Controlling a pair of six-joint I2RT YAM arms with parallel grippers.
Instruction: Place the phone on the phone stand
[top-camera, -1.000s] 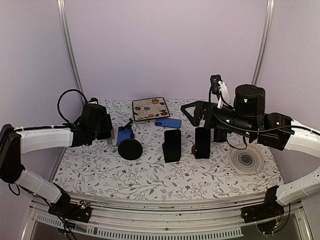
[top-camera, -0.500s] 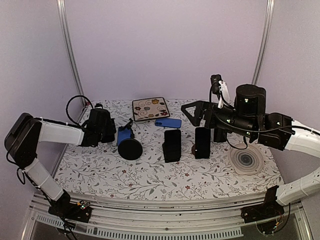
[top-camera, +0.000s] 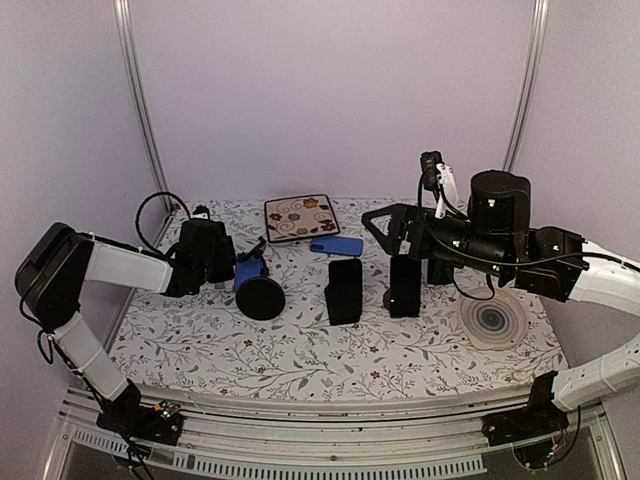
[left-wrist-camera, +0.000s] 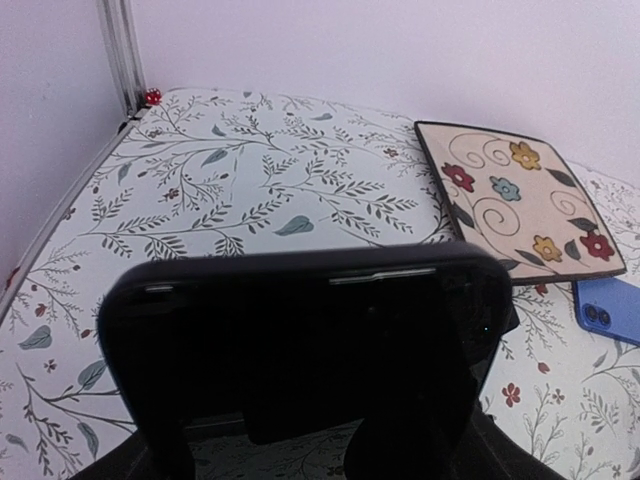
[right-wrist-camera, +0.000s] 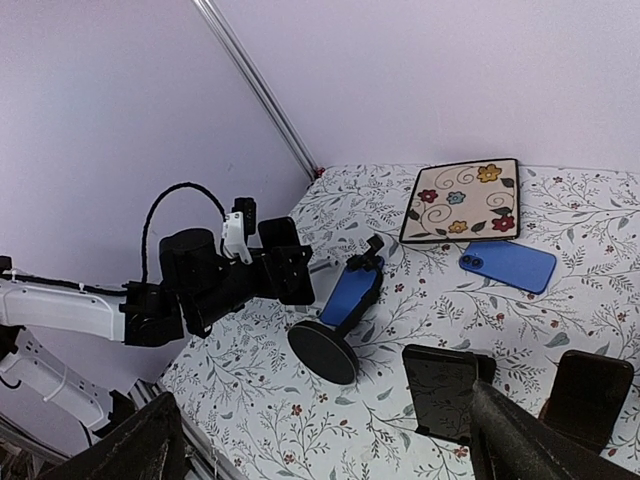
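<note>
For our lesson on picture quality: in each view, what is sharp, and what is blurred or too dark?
Top view: soft even light, faint shadows, everything sharp. Left wrist: the near phone is a black, soft-edged mass, while the tablecloth behind is crisp. Right wrist: its own fingers blur at the corners.

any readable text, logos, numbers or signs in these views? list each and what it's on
None: no view shows legible text.
Black phone held in the left jaws: plain dark surface, no print.
Blue phone lying flat: no logo or lettering visible on its back.
Floral plate: flowers and swirls only, no letters.
Table cover: leaf pattern only.
</note>
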